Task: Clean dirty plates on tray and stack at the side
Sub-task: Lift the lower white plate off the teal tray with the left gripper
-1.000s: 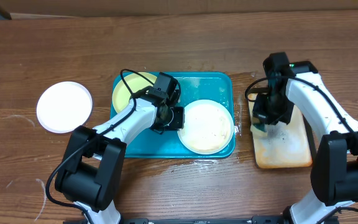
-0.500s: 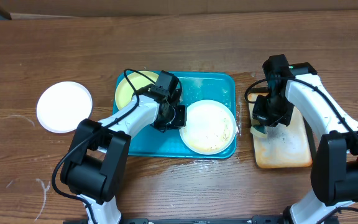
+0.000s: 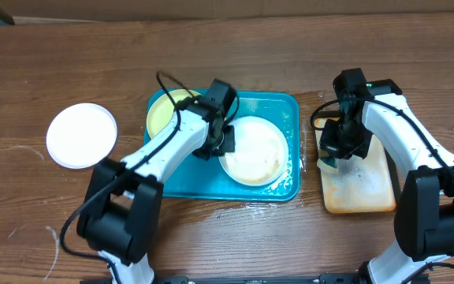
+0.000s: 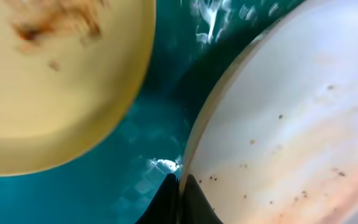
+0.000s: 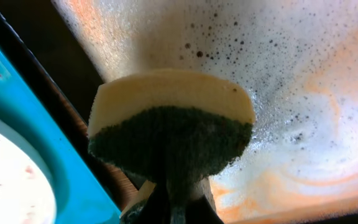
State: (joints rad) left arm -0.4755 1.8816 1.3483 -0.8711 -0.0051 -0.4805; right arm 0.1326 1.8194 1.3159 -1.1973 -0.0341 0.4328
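A teal tray [image 3: 278,106] holds a pale yellow-green plate [image 3: 162,110] with brown smears at its left and a smeared white plate [image 3: 254,150] at its right. My left gripper [image 3: 221,142] is shut on the white plate's left rim [image 4: 194,155] and holds that edge tilted up off the tray [image 4: 154,130]. A clean white plate [image 3: 81,135] lies on the table, left of the tray. My right gripper [image 3: 331,158] is shut on a yellow-and-green sponge [image 5: 169,124] above the tan stained tray [image 3: 365,185].
The tan stained tray [image 5: 303,81] is soapy with orange streaks and stands right of the teal tray [image 5: 17,112]. A narrow strip of wooden table [image 3: 310,170] runs between the two trays. Water glistens on the teal tray's far right corner.
My left gripper has lifted and pulled the white plate leftward and up, tilting its left rim off the tray. The right arm with the sponge has stayed put.
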